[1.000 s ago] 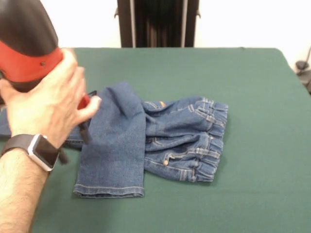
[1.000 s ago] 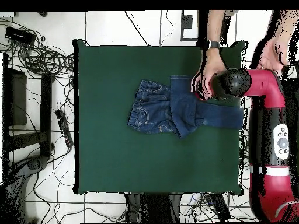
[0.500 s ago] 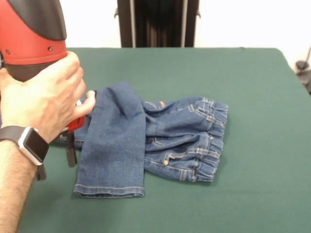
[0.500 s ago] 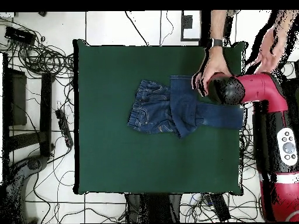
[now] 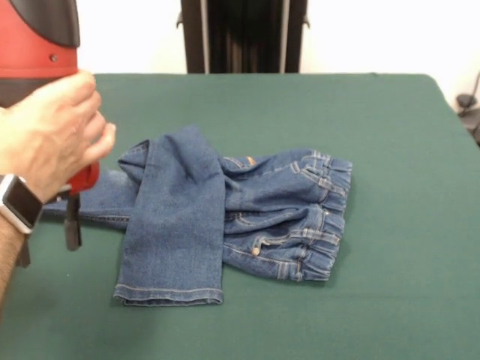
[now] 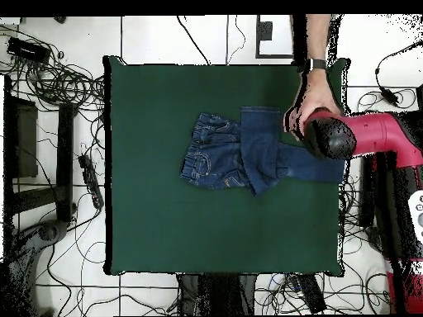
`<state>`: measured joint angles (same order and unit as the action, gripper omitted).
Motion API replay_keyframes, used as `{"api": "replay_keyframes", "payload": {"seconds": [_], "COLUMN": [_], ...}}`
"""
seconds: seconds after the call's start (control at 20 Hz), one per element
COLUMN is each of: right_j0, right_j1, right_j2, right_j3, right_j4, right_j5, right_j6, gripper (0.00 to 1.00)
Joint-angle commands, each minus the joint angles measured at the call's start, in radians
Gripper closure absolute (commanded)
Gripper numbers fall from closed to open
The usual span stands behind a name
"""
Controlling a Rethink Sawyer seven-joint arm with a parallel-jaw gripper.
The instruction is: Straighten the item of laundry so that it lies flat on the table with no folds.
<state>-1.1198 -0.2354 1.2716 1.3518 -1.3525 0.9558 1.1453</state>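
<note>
Tool [image 5: 46, 229] sat at frame left w/ a hand [image 5: 45, 131] on it, grip state unclear; jeans [image 5: 225, 217] lay folded mid-desk [image 5: 390, 300].

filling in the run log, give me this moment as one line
jeans: one leg folded across other | table: jeans near centre | pincer: at leg end, state unclear | person's hand: on arm

Wristwatch: [image 5: 16, 204] dark band, dark square face in a pale case, worn on the person's wrist at the front view's left edge.
Cables: [image 6: 49, 78] black tangle on the tiled floor beside the table in the overhead view.
Power strip: [image 6: 89, 180] dark, lying on the floor among the cables.
</note>
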Motion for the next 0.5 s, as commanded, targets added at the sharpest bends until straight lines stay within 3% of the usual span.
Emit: {"api": "replay_keyframes", "payload": {"seconds": [0.05,0.5], "right_j0": [0.166,0.183], "right_j1": [0.065,0.071], "right_j2": [-0.162,-0.195], "right_j3": [-0.153,-0.170], "right_j4": [0.184,0.200], "right_j5": [0.109,0.085], "right_j6": [0.146,0.141], "gripper": [0.00,0.00]}}
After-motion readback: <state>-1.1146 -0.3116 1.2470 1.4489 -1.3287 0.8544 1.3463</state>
